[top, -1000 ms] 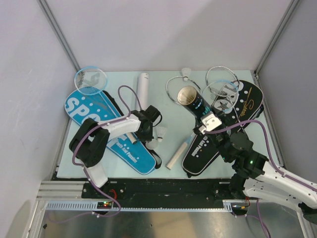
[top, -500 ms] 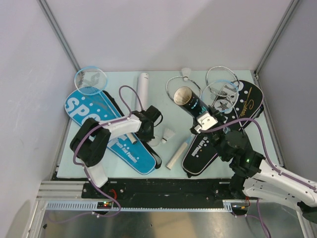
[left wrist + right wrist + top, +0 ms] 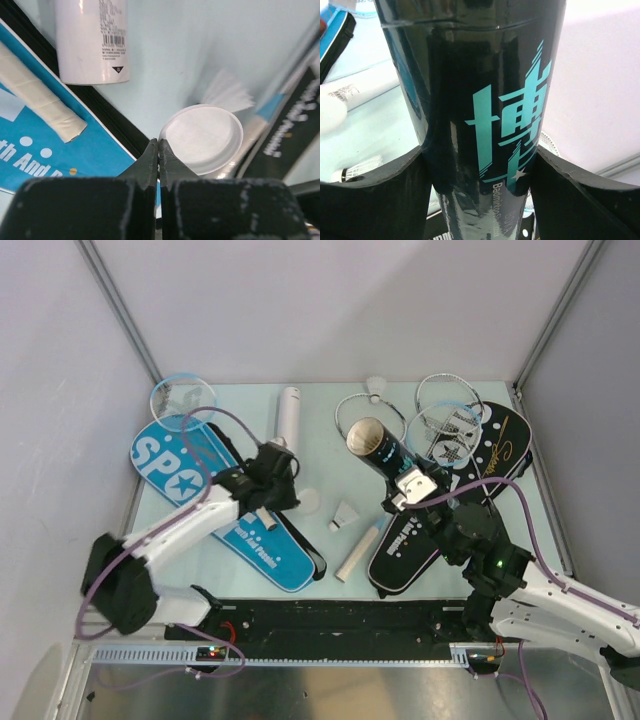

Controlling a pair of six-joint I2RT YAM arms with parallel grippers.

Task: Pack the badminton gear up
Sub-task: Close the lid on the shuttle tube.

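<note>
Left of and beyond the left pincer (image 3: 158,145), the blue racket (image 3: 182,400) lies on top of the blue cover (image 3: 45,145), not inside it, and the cover runs on beneath the pincer. Its fingers are pressed together with no gap. A white cap (image 3: 202,137) has its rim right at their tips, and they nip that rim. Just beyond and left of those tips lies the white tube (image 3: 92,40), uncapped at the near end. To the cap's right, between the two pincers, one shuttle (image 3: 343,515) rests loose on the table. The right pincer (image 3: 480,190) is clamped around the black tube (image 3: 485,75), whose open mouth tilts up and away from it. Under and right of this pincer spreads the black cover (image 3: 480,455), with the silver rackets (image 3: 448,405) lying out beyond it, partly over the cover's far end. A second shuttle (image 3: 376,387) sits farther off. By my reading the packing has barely begun: both shuttles need tubing, the tubes need capping, and every racket has to go into a cover.
</note>
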